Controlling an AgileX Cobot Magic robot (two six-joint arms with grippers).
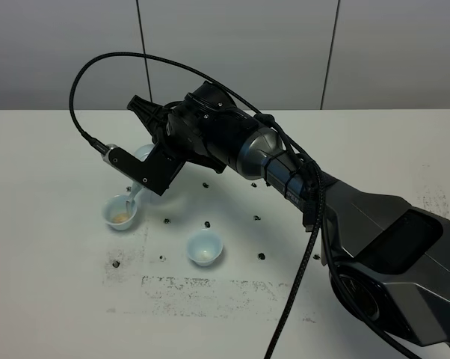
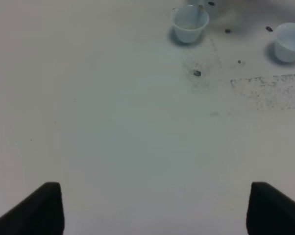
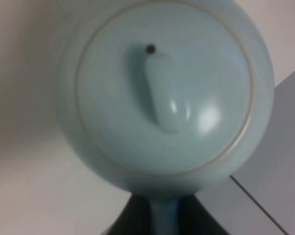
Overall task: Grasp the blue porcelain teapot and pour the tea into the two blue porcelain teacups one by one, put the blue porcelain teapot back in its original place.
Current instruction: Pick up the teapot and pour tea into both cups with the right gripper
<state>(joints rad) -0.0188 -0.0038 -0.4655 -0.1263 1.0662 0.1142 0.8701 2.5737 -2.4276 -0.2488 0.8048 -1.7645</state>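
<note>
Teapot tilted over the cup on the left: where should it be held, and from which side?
By the loop handle, coming from the side opposite the spout. The blue porcelain teapot has a round, smooth body, likely too wide to pinch; the slim handle lets the wrist tilt the spout over the teacup.

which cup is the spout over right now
The teacup on the left of the high view: the spout of the teapot hangs just over its rim. The other teacup stands apart, nearer the front, with nothing above it.
</note>
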